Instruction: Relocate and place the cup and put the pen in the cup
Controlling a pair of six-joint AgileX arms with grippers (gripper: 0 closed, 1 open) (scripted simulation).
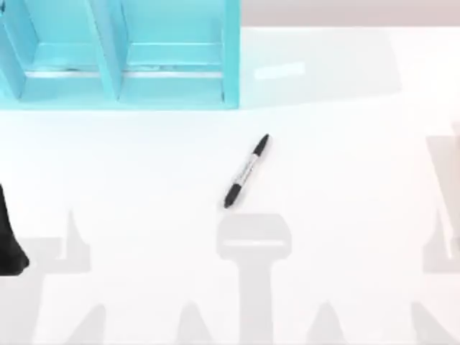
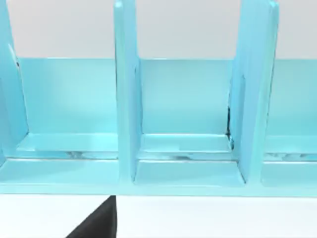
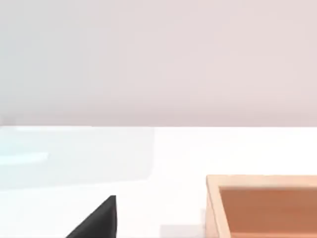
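The pen (image 1: 246, 171) lies flat on the white table near the middle, black at both ends with a pale barrel, slanting from lower left to upper right. The cup is out of view. A dark part of my left arm (image 1: 10, 241) sits at the table's left edge, well to the left of the pen and slightly nearer the front. A black part of my left gripper (image 2: 96, 222) juts into the left wrist view, in front of the blue shelf. A black part of my right gripper (image 3: 96, 222) shows above bare table in the right wrist view.
A light-blue shelf unit (image 1: 115, 79) with upright dividers (image 2: 126, 99) stands at the back left of the table. A wooden box (image 3: 257, 180) with an orange inside lies ahead of the right wrist camera. Grey arm shadows fall along the front.
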